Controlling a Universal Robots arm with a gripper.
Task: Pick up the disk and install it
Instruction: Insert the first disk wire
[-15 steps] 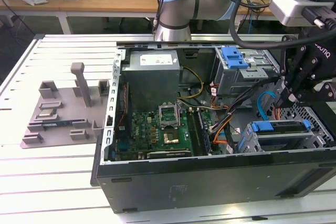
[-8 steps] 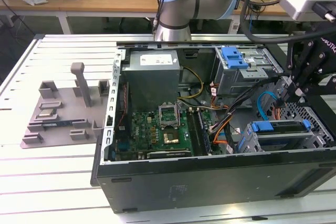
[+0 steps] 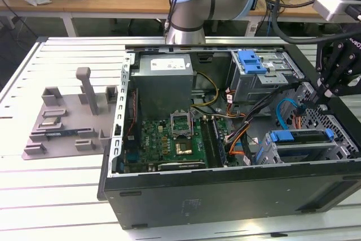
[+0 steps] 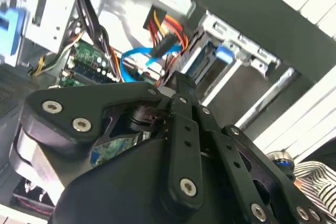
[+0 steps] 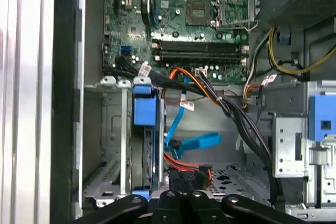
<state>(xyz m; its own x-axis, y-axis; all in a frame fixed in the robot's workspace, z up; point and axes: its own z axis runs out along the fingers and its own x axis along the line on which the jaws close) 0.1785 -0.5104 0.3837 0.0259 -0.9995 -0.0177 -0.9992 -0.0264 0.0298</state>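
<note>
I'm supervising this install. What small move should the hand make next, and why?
Probably move a little lower and toward the disk: the disk already sits in its cage, and the hand hangs close over the cables beside it.

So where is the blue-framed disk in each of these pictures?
Exterior view: the disk sits in the metal cage, toward the exterior view's right.
First wrist view: edge-on in the cage.
Second wrist view: in the cage, its blue end showing.
Shared landmark: the light-blue cable beside it.
</note>
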